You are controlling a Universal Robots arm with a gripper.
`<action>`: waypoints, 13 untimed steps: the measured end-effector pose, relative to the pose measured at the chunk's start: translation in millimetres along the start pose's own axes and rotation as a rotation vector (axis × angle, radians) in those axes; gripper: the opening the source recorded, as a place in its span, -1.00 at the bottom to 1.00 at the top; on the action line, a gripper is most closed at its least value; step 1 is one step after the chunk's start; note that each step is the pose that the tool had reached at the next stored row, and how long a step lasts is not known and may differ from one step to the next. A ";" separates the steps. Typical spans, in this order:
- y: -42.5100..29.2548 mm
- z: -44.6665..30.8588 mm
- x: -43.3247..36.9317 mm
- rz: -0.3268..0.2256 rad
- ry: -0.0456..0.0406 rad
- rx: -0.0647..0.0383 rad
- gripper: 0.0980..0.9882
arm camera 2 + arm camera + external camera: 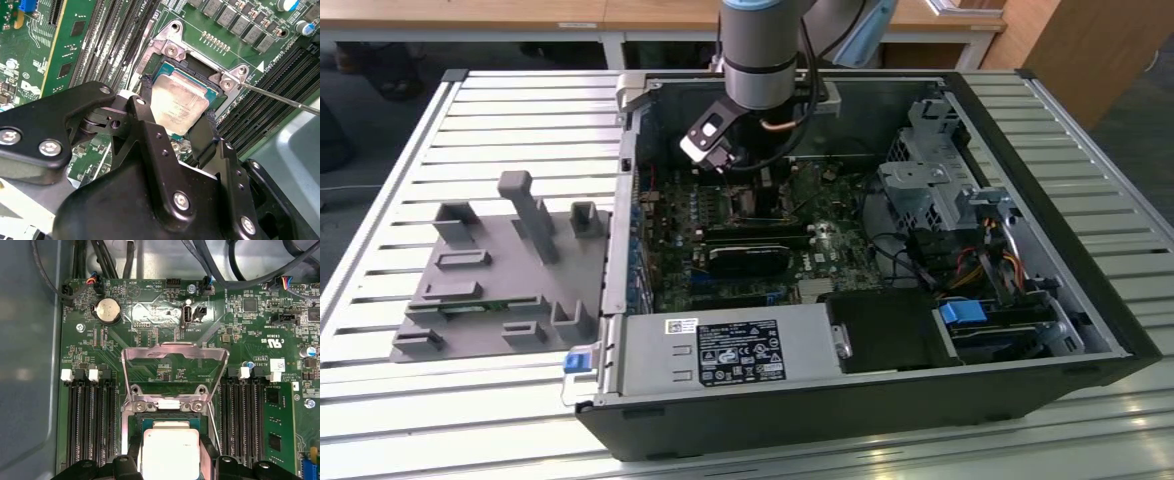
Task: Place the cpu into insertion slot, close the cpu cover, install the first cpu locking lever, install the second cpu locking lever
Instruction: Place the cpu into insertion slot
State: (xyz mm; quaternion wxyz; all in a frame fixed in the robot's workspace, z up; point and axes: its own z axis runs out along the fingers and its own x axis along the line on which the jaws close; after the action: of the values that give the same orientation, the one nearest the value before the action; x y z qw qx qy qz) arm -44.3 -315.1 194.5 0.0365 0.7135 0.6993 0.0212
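The gripper (178, 107) is pinching the cpu (179, 97). One black finger (146, 97) bears on each of two opposite edges of the chip, whose silvery face is turned toward the wrist cameras.

The cpu sits directly between the fingertips, at the insertion slot (199, 64), whose black rim shows just past the chip. Whether the cpu is fully seated cannot be determined.

Beyond the fingertips, the cpu cover (175, 347) stands tilted open on its hinge, apart from the cpu. A thin locking lever (280, 96) angles away from the socket corner to one side of the gripper. Long black memory slots (90, 425) flank the gripper on both sides.

Above the gripper, the arm (761, 50) reaches down into the open computer case (854, 400), which rests on a slatted table (400, 420).
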 end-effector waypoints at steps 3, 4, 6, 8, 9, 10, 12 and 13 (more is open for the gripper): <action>-0.1 1.7 0.4 0.002 -0.0001 0.000 0.00; -0.2 2.2 0.4 0.002 -0.0003 0.000 0.00; -0.2 2.3 0.4 0.002 -0.0005 0.000 0.00; -0.2 2.4 0.4 0.002 -0.0003 0.000 0.00; -0.2 2.4 0.5 0.002 -0.0002 0.000 0.00; -0.2 2.4 0.4 0.002 -0.0003 0.000 0.00; -0.2 2.4 0.4 0.002 -0.0003 0.000 0.00; -0.2 2.5 0.5 0.002 -0.0002 0.000 0.00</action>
State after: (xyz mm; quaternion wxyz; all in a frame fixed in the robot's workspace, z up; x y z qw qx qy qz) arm -44.3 -314.7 192.0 0.0366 0.7142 0.6987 0.0212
